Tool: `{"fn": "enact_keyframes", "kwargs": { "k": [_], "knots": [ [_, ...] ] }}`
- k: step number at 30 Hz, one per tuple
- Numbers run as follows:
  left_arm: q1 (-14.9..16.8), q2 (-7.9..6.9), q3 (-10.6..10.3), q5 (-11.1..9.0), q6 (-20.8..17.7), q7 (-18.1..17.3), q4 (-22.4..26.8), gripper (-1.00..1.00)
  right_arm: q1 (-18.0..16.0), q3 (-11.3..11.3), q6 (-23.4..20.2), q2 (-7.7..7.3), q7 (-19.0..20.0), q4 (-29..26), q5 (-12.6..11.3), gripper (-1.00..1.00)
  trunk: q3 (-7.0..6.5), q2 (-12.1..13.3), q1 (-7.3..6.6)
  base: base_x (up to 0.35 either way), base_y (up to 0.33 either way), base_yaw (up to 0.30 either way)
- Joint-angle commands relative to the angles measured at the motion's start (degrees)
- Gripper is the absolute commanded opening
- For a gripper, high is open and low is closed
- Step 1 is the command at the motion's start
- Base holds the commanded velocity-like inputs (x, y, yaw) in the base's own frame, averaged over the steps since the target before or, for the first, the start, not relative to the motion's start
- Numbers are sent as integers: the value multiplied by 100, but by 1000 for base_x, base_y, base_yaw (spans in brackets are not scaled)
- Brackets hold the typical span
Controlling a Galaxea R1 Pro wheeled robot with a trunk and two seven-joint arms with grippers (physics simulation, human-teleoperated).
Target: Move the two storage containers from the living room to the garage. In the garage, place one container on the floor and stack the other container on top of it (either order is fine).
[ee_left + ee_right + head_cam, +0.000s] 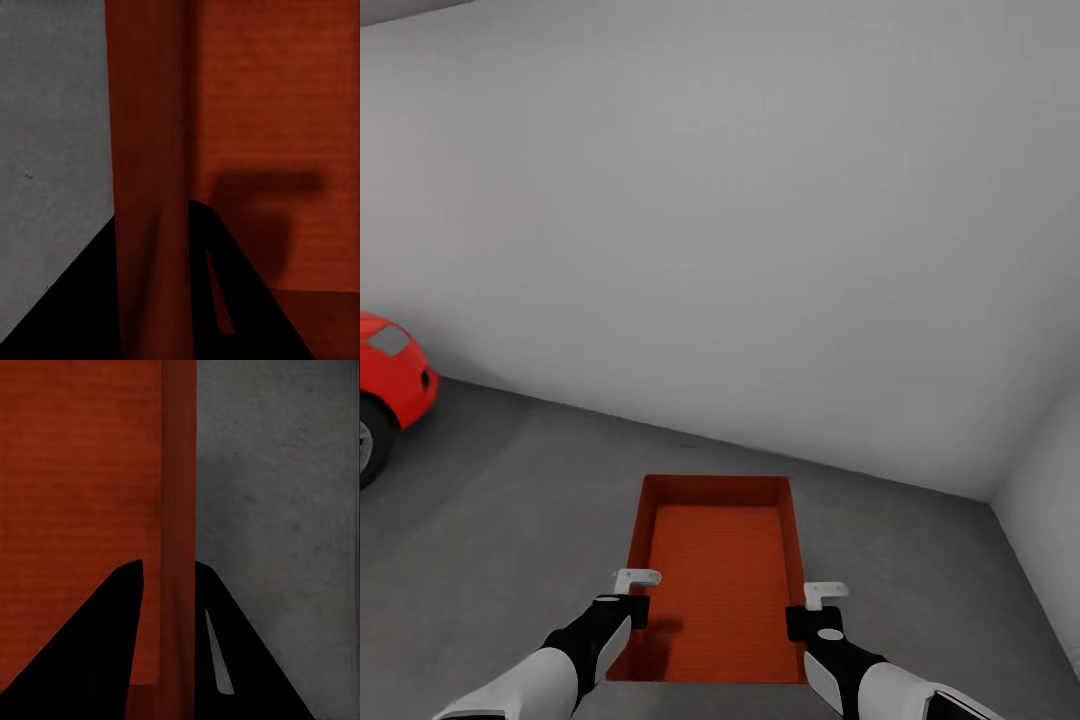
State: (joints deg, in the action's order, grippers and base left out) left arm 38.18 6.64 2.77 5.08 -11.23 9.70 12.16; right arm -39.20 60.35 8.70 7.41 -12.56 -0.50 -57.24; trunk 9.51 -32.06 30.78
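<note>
Garage floor (510,500); container (720,570) lengthwise toward wall (760,220)

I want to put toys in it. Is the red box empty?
Empty. The storage container shows only its bare ribbed bottom and one tool's shadow.

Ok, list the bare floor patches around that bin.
Bare concrete floor runs between the red car and the container; another patch lies between the container and the right wall; a strip borders the back wall. Crowded only at the bin's long walls, each gripped by a tool: left, right.
</note>
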Motion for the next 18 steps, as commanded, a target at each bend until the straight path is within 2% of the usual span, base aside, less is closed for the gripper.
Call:
{"fn": "enact_keyframes", "kwargs": {
  "k": [1,18],
  "knots": [
    [-4,12,-181,-77,-28,-56,-30,-100,-8,12,36,6,-150,6,-59,-100,9,-8,5,322,0,-262],
    [-4,12,-181,-77,-28,-56,-30,-100,-8,12,35,6,-150,6,-59,-100,9,-8,5,322,0,-262]
  ]
}}
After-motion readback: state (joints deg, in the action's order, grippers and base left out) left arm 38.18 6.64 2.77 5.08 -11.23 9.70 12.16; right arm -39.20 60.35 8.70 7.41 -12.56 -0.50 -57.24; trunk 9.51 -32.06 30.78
